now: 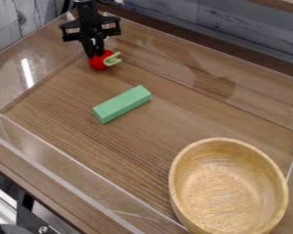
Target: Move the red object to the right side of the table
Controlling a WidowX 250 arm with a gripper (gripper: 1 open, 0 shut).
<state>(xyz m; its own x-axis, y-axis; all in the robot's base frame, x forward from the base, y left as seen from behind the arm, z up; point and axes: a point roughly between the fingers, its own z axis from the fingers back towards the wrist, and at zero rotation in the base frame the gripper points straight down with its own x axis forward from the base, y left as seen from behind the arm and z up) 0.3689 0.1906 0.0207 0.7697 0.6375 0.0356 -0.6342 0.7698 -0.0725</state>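
The red object point(106, 62) is a small rounded toy fruit with a pale green end, at the far left of the wood-grain table point(198, 101). My gripper point(96, 52) comes down from above with its dark fingers shut on the top of the red object. Whether the fruit rests on the tabletop or hangs just above it, I cannot tell. Part of the fruit is hidden behind the fingers.
A green rectangular block point(121, 103) lies diagonally near the table's middle-left. A round wooden bowl point(229, 187) sits at the near right corner. Low clear acrylic walls point(21, 69) edge the table.
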